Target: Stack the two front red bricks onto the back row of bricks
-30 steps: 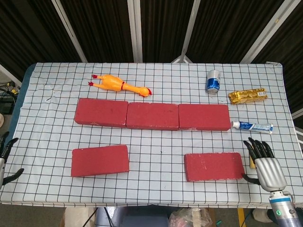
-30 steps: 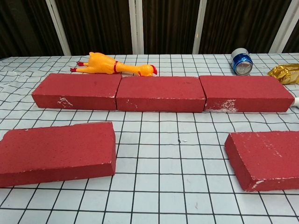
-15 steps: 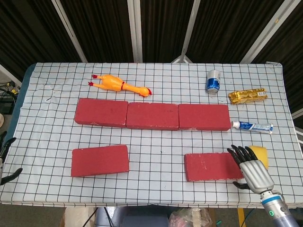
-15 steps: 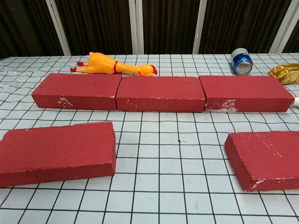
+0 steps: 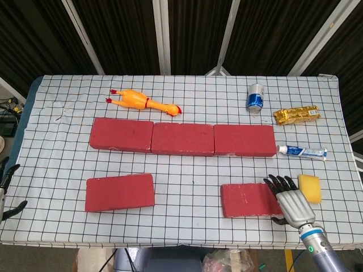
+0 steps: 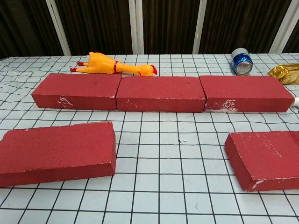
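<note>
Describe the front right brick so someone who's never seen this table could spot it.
On the checkered tablecloth, three red bricks form the back row. In front lie two loose bricks; take the front right brick. Unlike its twin, the right hand is at its right end.

Right hand (image 5: 292, 202) over the front right brick's (image 5: 249, 199) right end.

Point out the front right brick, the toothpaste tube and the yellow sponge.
front right brick (image 5: 249, 199), head view, middle of its top face.
toothpaste tube (image 5: 303, 151), head view, middle of its body.
yellow sponge (image 5: 310, 188), head view, centre of its top.
</note>
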`<state>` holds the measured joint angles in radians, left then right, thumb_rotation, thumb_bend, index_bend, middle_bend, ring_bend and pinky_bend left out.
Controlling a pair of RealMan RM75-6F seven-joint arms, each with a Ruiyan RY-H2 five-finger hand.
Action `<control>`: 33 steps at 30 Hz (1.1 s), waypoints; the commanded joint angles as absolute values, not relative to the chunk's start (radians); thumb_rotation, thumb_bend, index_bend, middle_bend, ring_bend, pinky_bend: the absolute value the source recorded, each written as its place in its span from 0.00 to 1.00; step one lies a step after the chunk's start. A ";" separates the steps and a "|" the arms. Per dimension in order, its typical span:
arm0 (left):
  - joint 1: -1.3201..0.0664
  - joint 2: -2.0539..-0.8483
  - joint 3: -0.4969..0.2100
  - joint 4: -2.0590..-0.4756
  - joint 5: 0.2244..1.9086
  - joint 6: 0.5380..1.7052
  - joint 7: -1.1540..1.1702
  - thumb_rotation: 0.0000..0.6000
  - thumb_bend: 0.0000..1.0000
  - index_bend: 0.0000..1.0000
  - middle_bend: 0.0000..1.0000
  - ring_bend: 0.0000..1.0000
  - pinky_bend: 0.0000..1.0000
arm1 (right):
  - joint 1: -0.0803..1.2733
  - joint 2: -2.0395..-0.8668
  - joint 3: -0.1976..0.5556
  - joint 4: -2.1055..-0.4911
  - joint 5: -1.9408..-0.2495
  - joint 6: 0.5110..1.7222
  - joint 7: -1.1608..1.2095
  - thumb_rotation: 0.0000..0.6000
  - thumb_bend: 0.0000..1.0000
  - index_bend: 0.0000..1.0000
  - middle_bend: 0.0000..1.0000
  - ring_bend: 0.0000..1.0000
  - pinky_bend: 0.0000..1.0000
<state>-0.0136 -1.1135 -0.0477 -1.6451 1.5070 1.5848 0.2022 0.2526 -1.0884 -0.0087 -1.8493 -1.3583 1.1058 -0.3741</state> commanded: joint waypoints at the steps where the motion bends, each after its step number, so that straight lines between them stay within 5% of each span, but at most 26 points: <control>1: -0.015 -1.114 -0.048 -1.645 1.506 1.582 0.204 1.00 0.00 0.17 0.00 0.00 0.10 | 0.257 -1.108 -0.001 -1.869 -1.304 1.105 -0.429 1.00 0.17 0.00 0.00 0.00 0.00; 33: -0.021 -1.125 -0.052 -1.642 1.493 1.573 0.223 1.00 0.00 0.17 0.00 0.00 0.10 | 0.337 -1.221 -0.019 -1.875 -1.179 1.062 -0.594 1.00 0.17 0.00 0.00 0.00 0.00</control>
